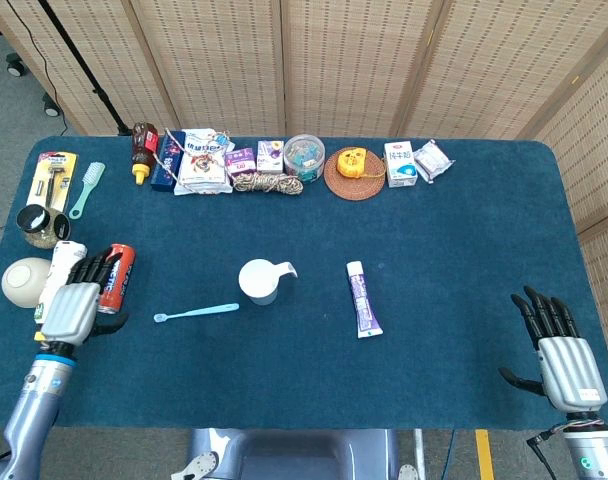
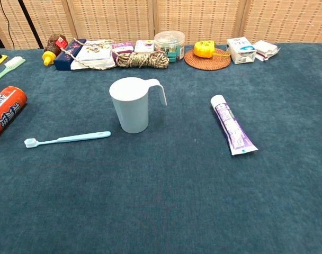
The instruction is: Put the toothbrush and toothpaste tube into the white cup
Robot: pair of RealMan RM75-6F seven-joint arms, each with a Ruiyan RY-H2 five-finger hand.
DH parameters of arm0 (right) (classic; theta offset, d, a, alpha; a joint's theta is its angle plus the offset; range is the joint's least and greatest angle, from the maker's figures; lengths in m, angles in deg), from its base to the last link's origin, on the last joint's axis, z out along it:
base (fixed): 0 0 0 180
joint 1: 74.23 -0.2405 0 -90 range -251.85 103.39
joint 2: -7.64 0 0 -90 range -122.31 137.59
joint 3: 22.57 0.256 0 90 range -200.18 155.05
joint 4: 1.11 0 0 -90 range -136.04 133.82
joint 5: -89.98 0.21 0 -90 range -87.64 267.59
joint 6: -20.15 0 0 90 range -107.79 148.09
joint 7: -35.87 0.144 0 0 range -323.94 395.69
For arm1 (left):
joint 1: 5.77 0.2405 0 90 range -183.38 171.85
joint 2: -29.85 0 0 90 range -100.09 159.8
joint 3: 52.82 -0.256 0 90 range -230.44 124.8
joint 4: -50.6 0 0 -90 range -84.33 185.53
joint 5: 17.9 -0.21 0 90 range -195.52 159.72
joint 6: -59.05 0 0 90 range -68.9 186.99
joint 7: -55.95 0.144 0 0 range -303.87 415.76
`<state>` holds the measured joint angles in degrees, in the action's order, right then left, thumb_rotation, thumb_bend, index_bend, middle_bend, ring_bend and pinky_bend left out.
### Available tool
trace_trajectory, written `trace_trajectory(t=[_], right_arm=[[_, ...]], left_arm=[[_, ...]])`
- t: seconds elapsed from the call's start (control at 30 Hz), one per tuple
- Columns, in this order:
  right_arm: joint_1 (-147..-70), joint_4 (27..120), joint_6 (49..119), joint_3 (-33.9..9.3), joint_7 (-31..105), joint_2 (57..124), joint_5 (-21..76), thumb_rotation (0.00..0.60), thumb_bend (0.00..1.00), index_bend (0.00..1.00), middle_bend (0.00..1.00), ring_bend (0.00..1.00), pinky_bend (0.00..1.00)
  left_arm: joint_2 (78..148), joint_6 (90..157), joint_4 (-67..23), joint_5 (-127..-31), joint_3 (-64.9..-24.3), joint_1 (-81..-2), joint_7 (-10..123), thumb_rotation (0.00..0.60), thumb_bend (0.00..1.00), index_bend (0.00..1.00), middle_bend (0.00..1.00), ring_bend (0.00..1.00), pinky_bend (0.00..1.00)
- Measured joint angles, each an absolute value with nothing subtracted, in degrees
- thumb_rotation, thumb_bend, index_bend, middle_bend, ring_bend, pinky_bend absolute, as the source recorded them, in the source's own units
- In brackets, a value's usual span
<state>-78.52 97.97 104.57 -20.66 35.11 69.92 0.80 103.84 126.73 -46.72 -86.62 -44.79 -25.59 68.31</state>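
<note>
A: While the left hand point(image 1: 72, 305) is hovering empty, fingers spread, over the red can point(image 1: 114, 276), the brush point(image 1: 196, 311) is lying flat just left of the cup point(image 1: 259, 281).

B: And the paste point(image 1: 363, 298) is lying right of it, with the right hand point(image 1: 562, 355) waiting wide apart, holding nothing.

A: Risk is knuckles rolling that can, or a thin brush slipping.

B: Or tipping the cup.
</note>
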Motion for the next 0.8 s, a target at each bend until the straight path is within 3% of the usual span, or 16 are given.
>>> trace_trajectory(t=[0.37, 0.8], right_arm=[[-78.6, 97.9, 104.4, -20.6, 36.7, 69.3, 1.0, 0.6, 0.0, 0.0, 0.0, 0.0, 0.0], [-78.7, 97.8, 104.1, -20.6, 38.4, 68.8, 1.1, 0.6, 0.0, 0.0, 0.0, 0.0, 0.0]], left_arm=[[114.1, 124.1, -47.2, -72.1, -41.9, -32.7, 83.6, 0.6, 0.24, 0.25, 0.0, 0.0, 0.0], [125.3, 127.4, -43.0, -62.7, -40.1, -37.2, 90.2, 0.6, 0.25, 0.33, 0.0, 0.0, 0.0]])
